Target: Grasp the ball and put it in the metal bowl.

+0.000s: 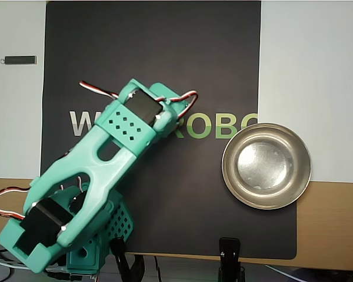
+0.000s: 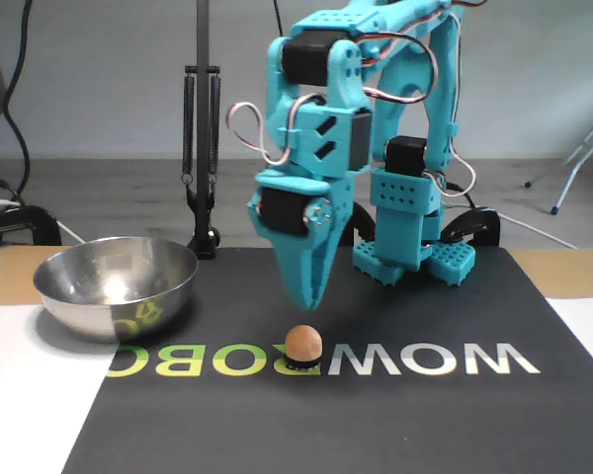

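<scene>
Ball (image 2: pixel 302 343): on the black mat (image 2: pixel 395 415), directly under gripper (image 2: pixel 304 304) (fingertips pressed together, empty).
Metal bowl (image 2: pixel 116 284): at 9 o'clock of ball, well apart.
Advice: spread fingers first, centre, then descend.

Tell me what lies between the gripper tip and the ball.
Nothing. In the fixed view the gripper hangs just above the ball with only clear air between them; the overhead view hides that gap under the arm.

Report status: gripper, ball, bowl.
Gripper shut, empty, hanging just above ball. Ball sits on the black mat, hidden under the arm from overhead. Bowl empty, path to it clear.
</scene>
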You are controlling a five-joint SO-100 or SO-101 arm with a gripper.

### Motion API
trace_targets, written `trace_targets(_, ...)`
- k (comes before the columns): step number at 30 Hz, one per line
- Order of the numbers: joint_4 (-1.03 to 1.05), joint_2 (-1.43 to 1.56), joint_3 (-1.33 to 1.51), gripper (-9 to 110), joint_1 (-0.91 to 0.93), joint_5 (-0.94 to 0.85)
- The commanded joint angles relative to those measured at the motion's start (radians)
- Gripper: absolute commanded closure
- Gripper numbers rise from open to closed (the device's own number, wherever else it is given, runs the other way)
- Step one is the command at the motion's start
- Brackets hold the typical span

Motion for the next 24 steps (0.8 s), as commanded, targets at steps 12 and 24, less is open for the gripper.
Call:
trace_targets(12,-0.06,0.031,-0.005,101,0.0,-0.002)
trace_targets(24,-0.052,0.029,0.003,101,0.0,-0.003)
